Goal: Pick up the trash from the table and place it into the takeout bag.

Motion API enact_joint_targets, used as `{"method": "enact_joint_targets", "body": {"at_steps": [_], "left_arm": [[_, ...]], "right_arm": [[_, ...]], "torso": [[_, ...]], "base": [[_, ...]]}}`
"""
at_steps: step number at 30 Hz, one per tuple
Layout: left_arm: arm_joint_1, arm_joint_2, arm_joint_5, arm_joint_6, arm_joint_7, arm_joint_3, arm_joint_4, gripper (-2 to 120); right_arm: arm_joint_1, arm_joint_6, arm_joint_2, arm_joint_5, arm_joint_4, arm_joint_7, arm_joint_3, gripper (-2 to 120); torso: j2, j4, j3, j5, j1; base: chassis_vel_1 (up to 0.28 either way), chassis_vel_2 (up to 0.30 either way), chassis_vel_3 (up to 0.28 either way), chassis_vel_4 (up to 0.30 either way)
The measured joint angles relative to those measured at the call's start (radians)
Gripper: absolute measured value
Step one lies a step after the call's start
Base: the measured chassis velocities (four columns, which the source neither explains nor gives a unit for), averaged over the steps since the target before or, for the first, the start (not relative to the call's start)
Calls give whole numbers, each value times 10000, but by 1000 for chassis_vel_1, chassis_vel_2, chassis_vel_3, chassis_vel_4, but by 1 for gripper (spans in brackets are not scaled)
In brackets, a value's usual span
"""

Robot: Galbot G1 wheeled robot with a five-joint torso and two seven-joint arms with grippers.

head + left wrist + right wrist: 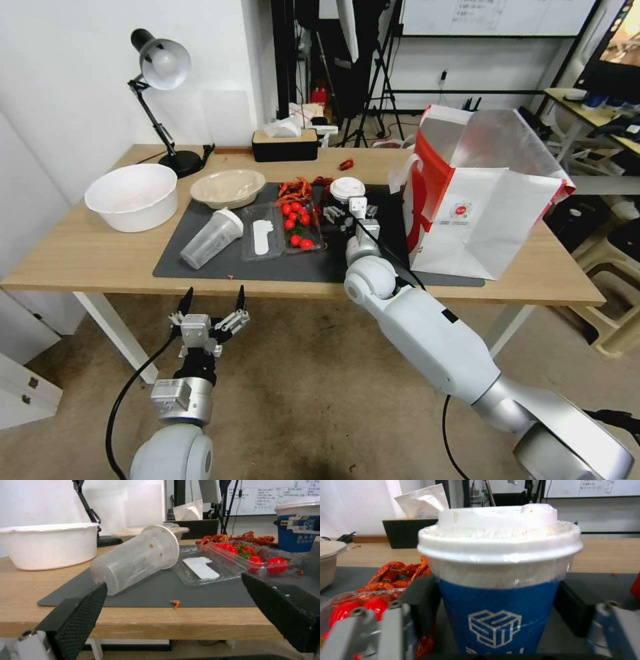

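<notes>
A blue-and-white paper cup (347,189) (496,580) with a white lid stands on the dark mat (267,267) of the table (80,253). My right gripper (350,203) (496,600) is closing around the cup, its black pads (423,600) on both sides. The takeout bag (493,200), white with red sides and foil lining, stands open just right of it. A clear lidded cup (210,239) (136,557) lies on its side on the mat. A beige shallow bowl (228,188) sits behind it. My left gripper (212,300) (173,582) is held open just in front of the table's front edge.
A clear tray of cherry tomatoes (297,223) and red crayfish shells (297,190) lie left of the paper cup. A big white bowl (133,197), a desk lamp (160,67) and a black tissue box (285,143) stand at the back and left. An orange scrap (175,603) lies at the mat's front edge.
</notes>
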Motion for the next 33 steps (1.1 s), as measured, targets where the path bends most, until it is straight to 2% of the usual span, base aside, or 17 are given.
{"method": "enact_joint_targets", "body": {"at_steps": [1,4,6,8,9,11,13,16,19,20,22,24,26,27,33], "left_arm": [[0,0,0,0,0,0,0,100],[1,16,-1,-33,-33,-24,9,100],[-3,18,-1,-35,-40,-25,11,100],[-17,15,-2,-39,-50,-25,25,100],[-17,15,-2,-39,-50,-25,25,100],[-26,10,-2,-41,-52,-21,52,100],[-27,-1,1,-58,-55,-5,73,100],[-26,-2,3,-60,-55,-3,73,100],[-31,-19,24,-64,-56,7,74,100],[-31,-19,24,-64,-56,7,74,100],[-31,-33,43,-64,-56,17,68,100],[-28,-36,51,-64,-56,23,54,100],[-22,-35,62,-63,-56,24,14,100],[-22,-35,62,-63,-56,24,14,100],[-3,-30,79,-43,-55,23,-36,100]], "right_arm": [[0,0,0,0,0,0,0,68],[43,4,57,-8,-76,-22,-31,54],[46,5,69,-14,-83,-22,-35,51],[12,13,52,-82,-66,-67,-34,39],[12,13,52,-82,-66,-67,-34,39],[-67,31,-22,-101,32,-86,-11,30],[-175,56,-165,-128,393,-116,53,22],[-184,58,-181,-131,445,-118,59,21],[-302,135,-441,-218,1319,-259,188,8],[-302,135,-441,-218,1319,-259,188,8],[-369,306,-717,-87,2207,-563,330,3],[-384,361,-829,20,2571,-714,435,1],[-388,281,-1112,139,3503,-984,832,1],[-388,281,-1112,139,3503,-984,832,1],[-25,-885,-1782,266,4986,-1087,1929,1]], "torso": [[0,0,0,0,0],[0,-1,0,0,-1],[0,-1,0,-1,-1],[0,0,-1,0,-2],[0,0,-1,0,-2],[0,-1,-1,0,-2],[0,-1,-1,0,-1],[0,-1,-1,0,-1],[0,-2,-1,0,-2],[0,-2,-1,0,-2],[1,-1,-1,0,-1],[2,0,-2,0,-2],[2,0,-1,1,-2],[2,0,-1,1,-2],[2,-1,-2,0,-2]], "base": [[0,0,0,0],[0,0,0,0],[0,0,0,0],[0,0,0,0],[0,0,0,0],[0,0,0,0],[0,0,0,0],[0,0,0,0],[0,0,0,0],[0,0,0,0],[0,0,0,0],[0,0,0,0],[0,0,0,0],[0,0,0,0],[0,0,0,0]]}}
